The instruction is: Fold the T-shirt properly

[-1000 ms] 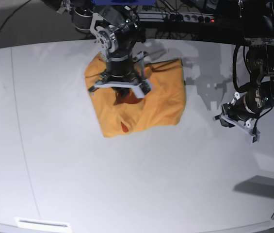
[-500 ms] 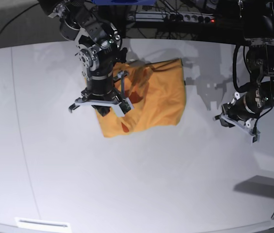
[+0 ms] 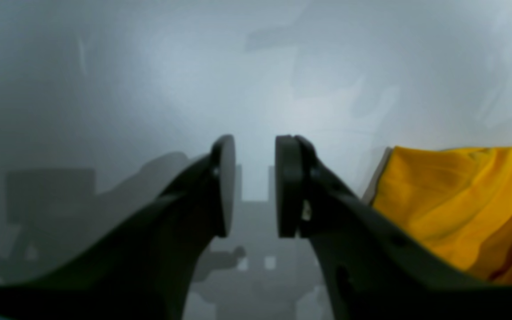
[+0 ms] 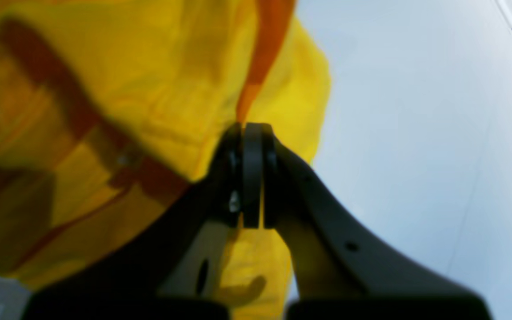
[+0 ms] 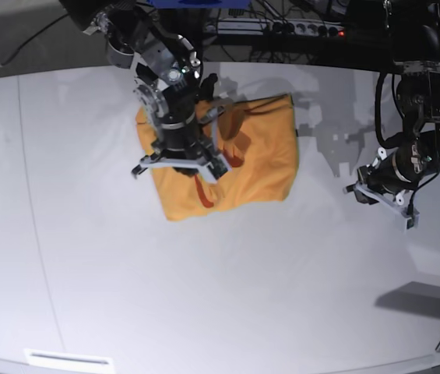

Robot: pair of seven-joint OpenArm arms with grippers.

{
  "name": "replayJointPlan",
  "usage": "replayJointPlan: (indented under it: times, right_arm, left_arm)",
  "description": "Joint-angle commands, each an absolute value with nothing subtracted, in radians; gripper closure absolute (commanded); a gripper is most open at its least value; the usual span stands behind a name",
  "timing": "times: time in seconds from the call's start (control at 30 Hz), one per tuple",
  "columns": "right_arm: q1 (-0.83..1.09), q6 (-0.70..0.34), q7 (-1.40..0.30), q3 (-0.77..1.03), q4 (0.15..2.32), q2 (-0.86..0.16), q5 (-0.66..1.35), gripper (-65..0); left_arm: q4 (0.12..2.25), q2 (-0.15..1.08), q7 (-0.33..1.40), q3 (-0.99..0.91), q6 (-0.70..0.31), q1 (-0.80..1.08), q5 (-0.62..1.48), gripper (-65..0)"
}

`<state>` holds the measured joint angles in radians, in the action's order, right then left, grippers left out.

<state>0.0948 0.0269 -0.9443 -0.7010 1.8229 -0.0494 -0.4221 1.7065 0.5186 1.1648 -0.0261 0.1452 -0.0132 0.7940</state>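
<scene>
Folding looks far from done: the T-shirt lies bundled on the table. Right gripper hovers over it, jaws closed on its cloth; left gripper waits beside, slightly parted, empty. Next probably smoothing.

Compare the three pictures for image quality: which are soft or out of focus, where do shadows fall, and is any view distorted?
Left wrist view: soft throughout; the left gripper casts a blocky shadow on the table. Right wrist view: the T-shirt is blurred, the right gripper dark against it. Base view: sharpest, but the table edge bows, and arm shadows fall beside the T-shirt.
</scene>
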Motion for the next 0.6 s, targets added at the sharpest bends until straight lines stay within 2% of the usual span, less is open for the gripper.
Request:
replayJointPlan:
  times: [0.0,0.27,0.57]
  right_arm:
    - [0.079,0.033,-0.921,-0.719,1.837,-0.038,-0.429,0.0]
    - [0.051,0.036,-0.928,-0.822,1.837,-0.025,-0.429,0.0]
    - [0.021,0.031,-0.923,-0.839,1.808,0.038,-0.429,0.0]
  left_arm:
    - [1.725,0.542,1.150,-0.036,0.140,-0.022,0.799,-14.9]
    - [1.725,0.559,1.150,-0.036,0.140,-0.018,0.799,-14.9]
    - [1.725,0.559,1.150,-0.036,0.140,-0.018,0.799,-14.9]
